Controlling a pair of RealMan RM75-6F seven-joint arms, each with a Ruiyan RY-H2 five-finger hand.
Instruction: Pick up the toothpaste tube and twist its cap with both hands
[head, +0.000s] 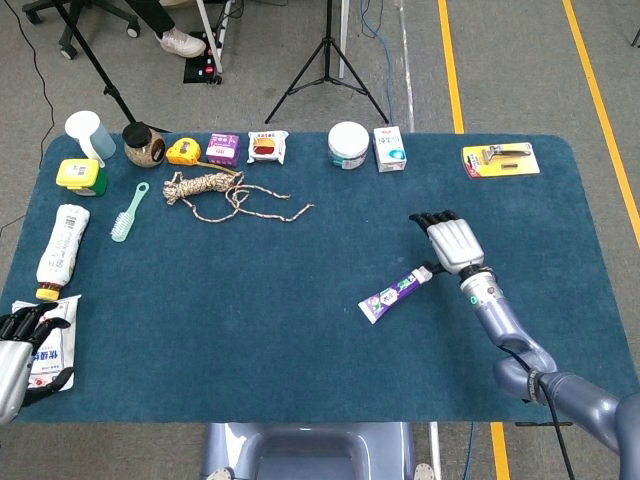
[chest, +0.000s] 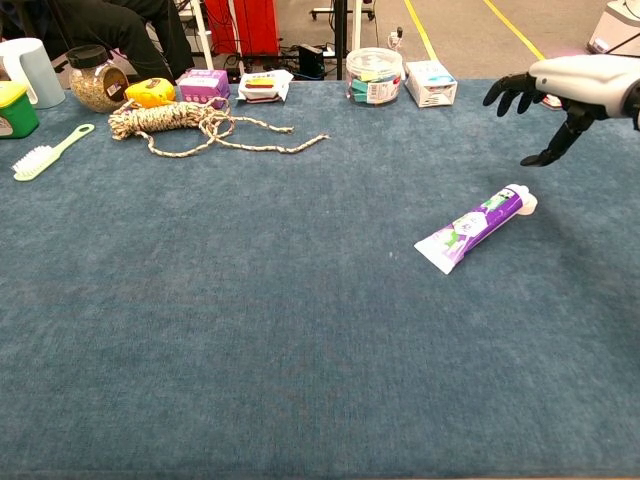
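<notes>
The purple and white toothpaste tube (head: 396, 293) (chest: 472, 227) lies flat on the blue table, its white cap (chest: 525, 199) pointing to the far right. My right hand (head: 448, 240) (chest: 565, 85) hovers above and just beyond the cap, palm down, fingers spread, holding nothing and clear of the tube. At the table's near left corner my left hand (head: 18, 352) hovers open above a white packet (head: 55, 345); the chest view does not show it.
Along the far edge stand a cup (head: 86, 133), jar (head: 143, 145), yellow tape measure (head: 183, 151), small boxes (head: 223, 148), a round tub (head: 348, 144) and a razor pack (head: 500, 158). A coiled rope (head: 215, 190), green brush (head: 128, 211) and white bottle (head: 60, 247) lie at the left.
</notes>
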